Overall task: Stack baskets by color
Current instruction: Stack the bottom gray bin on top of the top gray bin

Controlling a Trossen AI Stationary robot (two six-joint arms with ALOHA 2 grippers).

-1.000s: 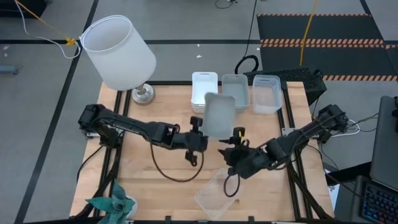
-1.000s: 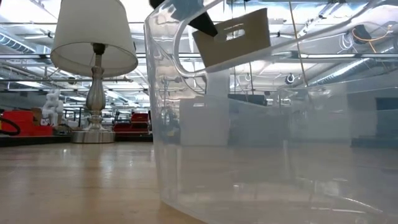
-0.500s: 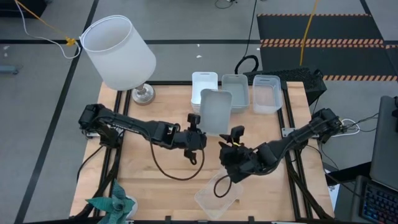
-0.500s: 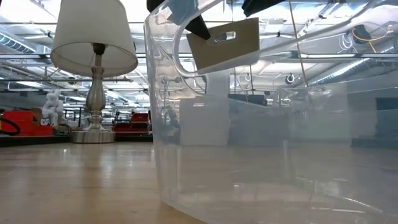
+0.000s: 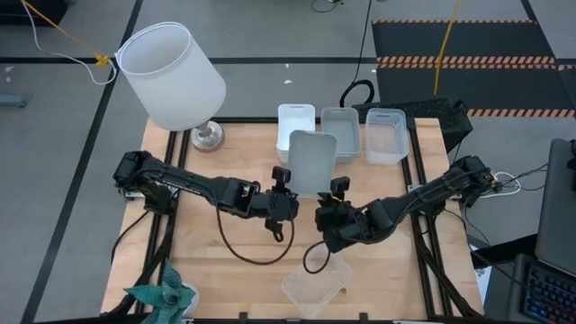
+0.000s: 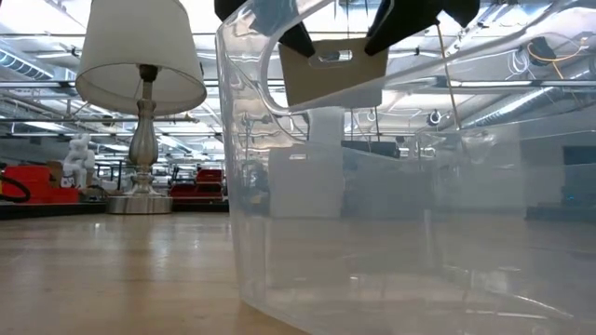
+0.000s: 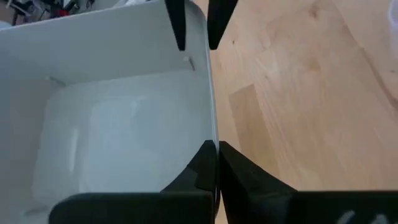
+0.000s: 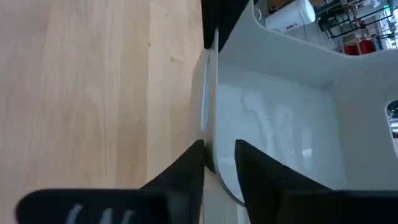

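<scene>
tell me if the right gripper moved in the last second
Yes. In the high view the right gripper has come up the table from near the clear basket toward the grey basket held by the left gripper.

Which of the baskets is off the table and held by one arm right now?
The grey basket in mid-table, gripped at its near rim by the left end effector, with the right end effector still closing on it. The three at the far edge and the clear one in front rest untouched.

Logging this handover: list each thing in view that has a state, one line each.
grey basket: held above the table, rim pinched from one side.
left gripper: fingers shut on the grey basket's rim.
right gripper: fingers straddle the opposite rim, closing.
clear basket: upright on the table's near edge.
white basket, second grey basket, second clear basket: upright, in a row.
lamp: standing, unlit.
</scene>
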